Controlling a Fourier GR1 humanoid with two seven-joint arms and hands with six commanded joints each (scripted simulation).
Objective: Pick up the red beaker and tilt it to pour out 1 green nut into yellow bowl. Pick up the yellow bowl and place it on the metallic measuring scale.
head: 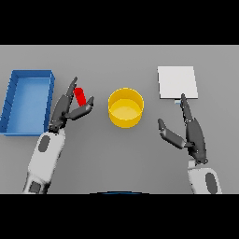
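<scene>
On the grey table (pixel 119 154), the left hand (pixel 70 108) has its fingers and thumb spread on either side of the small red cylindrical beaker (pixel 80 96), at nine o'clock from the round yellow bowl (pixel 125 108). The right hand (pixel 189 133), fingers spread wide, rests just at six o'clock from the flat square metallic measuring scale (pixel 176 82). A blue rectangular tray (pixel 28 75) lies at nine o'clock from the beaker.

Bowl (pixel 125 108) between tray (pixel 14 109) — left — and scale (pixel 176 82).

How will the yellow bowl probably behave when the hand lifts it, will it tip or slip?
The yellow bowl looks wide and low, so it is probably steady and unlikely to tip. Its smooth round wall may slip from a side hold. The right hand is open beside it, not touching.
</scene>
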